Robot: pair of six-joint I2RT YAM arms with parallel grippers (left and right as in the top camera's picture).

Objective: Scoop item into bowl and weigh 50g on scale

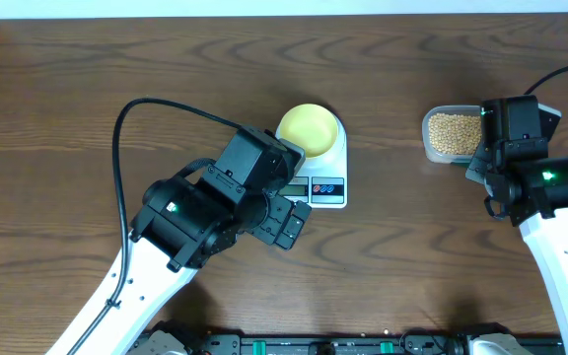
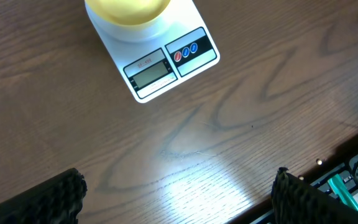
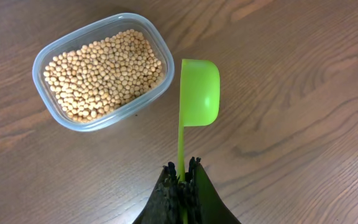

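My right gripper (image 3: 182, 171) is clamped tight on the thin handle of the green scoop (image 3: 199, 93), whose cup points away from me and is empty. The beans (image 3: 101, 71) all lie in the clear tub (image 3: 40, 62), filling it in a fairly even layer. The scoop's cup sits just beside the tub's rim, not over it. I cannot tell whether it touches the plastic.

The step in hand, as I judge it, is the first scoop. To do it well I should lift the cup over the rim, tip its front edge down into the beans and push through the layer at a shallow angle. Then I should level it before lifting, so nothing rolls off. The tub is light and may slide under the push, so I should go gently.

The pale yellow bowl (image 1: 310, 128) stands on the white scale (image 1: 325, 187), well apart from the tub across the wooden table (image 1: 67, 99), and looks empty. The carry must be slow and level. My left gripper (image 2: 178, 186) hangs wide open over bare wood near the scale's display (image 2: 151, 73), holding nothing.
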